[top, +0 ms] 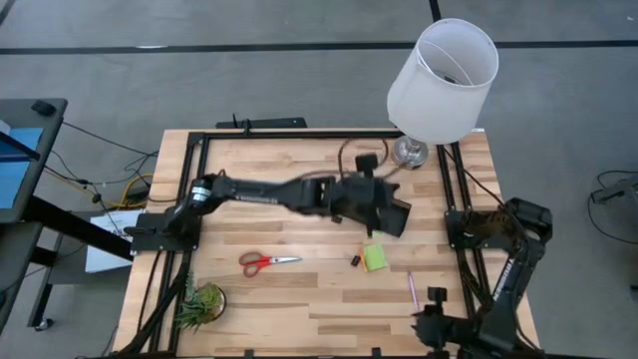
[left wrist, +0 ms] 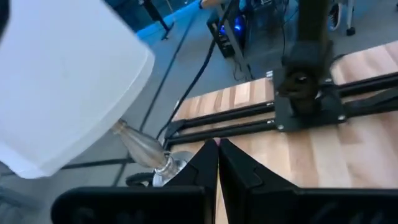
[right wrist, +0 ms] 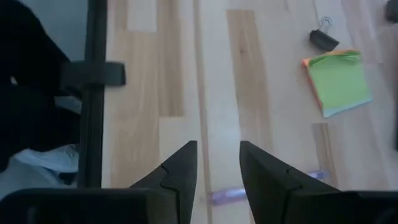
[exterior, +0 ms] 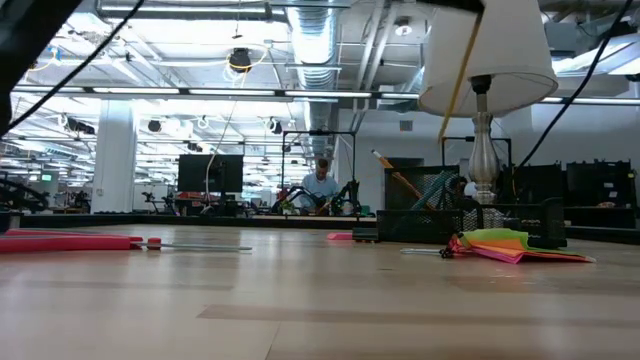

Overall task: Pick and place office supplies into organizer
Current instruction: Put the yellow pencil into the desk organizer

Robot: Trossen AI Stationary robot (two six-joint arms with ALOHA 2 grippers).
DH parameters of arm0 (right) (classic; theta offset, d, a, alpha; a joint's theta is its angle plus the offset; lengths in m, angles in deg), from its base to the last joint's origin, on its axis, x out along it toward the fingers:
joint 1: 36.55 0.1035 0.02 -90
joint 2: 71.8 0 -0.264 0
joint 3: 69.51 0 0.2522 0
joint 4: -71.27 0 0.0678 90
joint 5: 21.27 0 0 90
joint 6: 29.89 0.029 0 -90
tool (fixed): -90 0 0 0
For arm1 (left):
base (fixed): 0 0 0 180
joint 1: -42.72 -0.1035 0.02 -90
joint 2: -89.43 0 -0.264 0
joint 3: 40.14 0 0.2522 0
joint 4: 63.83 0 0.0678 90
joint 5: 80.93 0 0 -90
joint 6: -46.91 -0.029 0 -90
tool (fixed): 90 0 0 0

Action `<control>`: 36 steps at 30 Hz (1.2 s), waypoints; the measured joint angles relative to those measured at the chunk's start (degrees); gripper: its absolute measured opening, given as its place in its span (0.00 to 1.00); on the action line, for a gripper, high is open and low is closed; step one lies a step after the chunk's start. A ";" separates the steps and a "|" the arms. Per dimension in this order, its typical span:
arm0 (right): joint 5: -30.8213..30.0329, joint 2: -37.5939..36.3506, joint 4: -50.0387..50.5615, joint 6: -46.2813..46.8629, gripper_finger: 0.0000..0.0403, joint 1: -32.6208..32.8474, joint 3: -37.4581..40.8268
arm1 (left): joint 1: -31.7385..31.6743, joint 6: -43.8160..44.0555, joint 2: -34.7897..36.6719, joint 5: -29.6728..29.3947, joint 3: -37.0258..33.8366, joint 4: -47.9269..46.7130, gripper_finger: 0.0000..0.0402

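- High view: the butcher-block tabletop (top: 299,299) is framed by black rails on a grey floor. A white-shaded lamp (top: 442,82) stands at the far right corner and a small green plant (top: 199,305) at the near left. Open wood lies between the red-handled scissors (top: 267,262) at left centre and the lime green sticky-note pad (top: 376,258); a small dark binder clip (top: 355,260) lies just beside the pad, and a purple pen (top: 411,288) lies nearer the front. The left arm reaches across over the black organizer (top: 397,216), covering most of it. The right arm is folded at the near right corner.
- Low view: a large workshop with a seated person far behind. The organizer (exterior: 430,218) stands by the lamp base, with the pad (exterior: 510,243) in front.
- Left wrist view: the left gripper (left wrist: 218,163) is clenched, fingers together, a thin pencil between them, pointing toward the lamp base (left wrist: 163,171).
- Right wrist view: the right gripper (right wrist: 217,167) is partly parted and empty above the tabletop, the pen (right wrist: 229,195) just beneath its fingers.
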 joint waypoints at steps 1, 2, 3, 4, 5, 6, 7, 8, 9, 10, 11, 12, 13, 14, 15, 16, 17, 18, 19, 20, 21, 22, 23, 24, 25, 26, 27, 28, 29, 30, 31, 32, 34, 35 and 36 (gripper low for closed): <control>-0.61 0.00 -0.19 0.01 0.28 0.88 0.44 | -1.18 0.76 0.00 1.62 -0.64 0.28 0.00; -0.93 0.00 -0.45 0.01 0.28 1.61 0.83 | -2.24 1.57 -0.01 2.55 -1.19 0.20 0.00; -1.30 0.00 -0.78 0.03 0.28 2.40 1.16 | -3.20 2.22 -0.06 2.87 -1.67 -0.08 0.00; -1.62 0.00 -1.06 0.21 0.28 3.21 1.39 | -3.99 2.55 -0.12 2.98 -1.87 -0.73 0.00; -1.77 0.00 -1.47 0.51 0.28 3.95 1.70 | -4.61 2.71 -0.15 3.43 -1.88 -1.70 0.00; -1.81 0.00 -2.19 0.87 0.28 4.61 2.18 | -5.07 3.06 -0.16 4.16 -1.88 -2.69 0.00; -1.76 0.01 -2.66 1.31 0.28 5.10 2.54 | -5.48 3.65 -0.50 5.04 -1.84 -3.14 0.00; -1.77 0.04 -2.84 1.77 0.28 5.61 2.76 | -5.69 4.03 -0.77 5.47 -1.81 -3.35 0.00; -1.98 0.04 -2.95 2.28 0.28 6.12 2.89 | -5.77 4.00 -0.99 5.60 -1.82 -4.72 0.00; -2.43 0.04 -2.94 2.81 0.28 6.54 2.98 | -5.79 3.50 -1.20 5.41 -1.90 -5.84 0.00; -2.48 0.04 -3.09 3.14 0.28 6.91 3.12 | -5.75 3.32 -1.33 5.16 -1.97 -6.15 0.00; -2.49 0.04 -3.16 3.45 0.28 7.32 3.25 | -5.75 3.37 -1.58 5.01 -1.97 -6.07 0.00; -2.52 0.04 -3.17 3.60 0.28 7.70 3.29 | -5.74 3.65 -1.64 4.91 -1.94 -5.71 0.00; -2.78 0.04 -3.42 3.61 0.28 8.01 3.29 | -5.62 3.72 -1.64 4.86 -1.94 -5.65 0.00; -3.19 0.04 -3.62 3.50 0.28 8.13 3.29 | -5.45 3.33 -1.69 4.79 -1.94 -5.18 0.00; -3.64 0.04 -3.61 3.31 0.28 8.30 3.27 | -5.31 2.45 -1.75 4.75 -1.94 -4.34 0.00; -3.95 0.04 -3.58 3.14 0.28 8.32 3.29 | -5.08 1.62 -1.75 4.38 -1.94 -3.97 0.00; -3.99 0.04 -3.60 3.07 0.28 8.32 3.27 | -4.78 1.14 -1.75 3.63 -1.94 -3.58 0.00; -3.95 0.04 -3.56 3.07 0.28 8.32 3.27 | -4.49 1.03 -1.70 2.66 -1.91 -3.13 0.00; -3.96 0.04 -3.60 3.07 0.28 8.32 3.27 | -4.23 0.95 -1.54 1.91 -1.90 -3.25 0.00; -3.95 0.04 -3.57 3.07 0.28 8.26 3.27 | -3.95 0.96 -1.37 1.54 -1.90 -3.42 0.00; -3.93 0.04 -3.57 3.07 0.28 8.16 3.27 | -3.72 0.99 -1.13 1.54 -1.90 -3.28 0.00; -3.94 0.04 -3.58 3.05 0.28 8.07 3.27 | -3.45 1.00 -0.75 1.53 -1.90 -3.48 0.00; -3.93 0.04 -3.56 3.05 0.28 7.99 3.27 | -3.04 0.93 -0.42 1.53 -1.90 -3.44 0.00; -3.92 0.04 -3.54 3.05 0.28 7.91 3.27 | -2.66 0.61 -0.10 1.30 -1.86 -3.06 0.00; -3.93 0.04 -3.53 3.02 0.28 7.91 3.27 | -2.28 0.37 0.37 1.00 -1.86 -3.31 0.00; -3.90 0.04 -3.51 3.00 0.28 7.91 3.27 | -1.78 0.31 0.69 0.57 -1.86 -3.35 0.00; -3.87 0.04 -3.51 3.01 0.28 7.91 3.27 | -1.30 0.32 1.12 0.15 -1.86 -3.13 0.00; -3.84 0.04 -3.49 3.00 0.28 7.91 3.27 | -0.81 0.32 1.53 -0.28 -1.86 -3.51 0.00; -3.84 0.04 -3.43 3.00 0.28 7.91 3.27 | -0.41 0.50 1.83 -0.46 -1.85 -3.27 0.00; -3.84 0.04 -3.45 2.99 0.28 7.91 3.27 | -0.06 0.92 2.31 -0.43 -1.84 -3.15 0.00; -3.86 0.04 -3.41 2.94 0.28 7.91 3.27 | 0.30 1.55 2.68 -0.39 -1.84 -3.82 0.00; -3.85 0.04 -3.40 2.57 0.28 7.91 3.26 | 0.74 2.92 2.84 0.10 -1.75 -3.48 0.00; -3.86 0.04 -3.38 2.56 0.28 7.91 3.26 | 0.92 3.67 2.84 0.11 -1.75 -3.68 0.00; -3.86 0.04 -3.40 2.57 0.28 7.91 3.25 | 1.00 4.35 2.79 0.15 -1.75 -4.08 0.00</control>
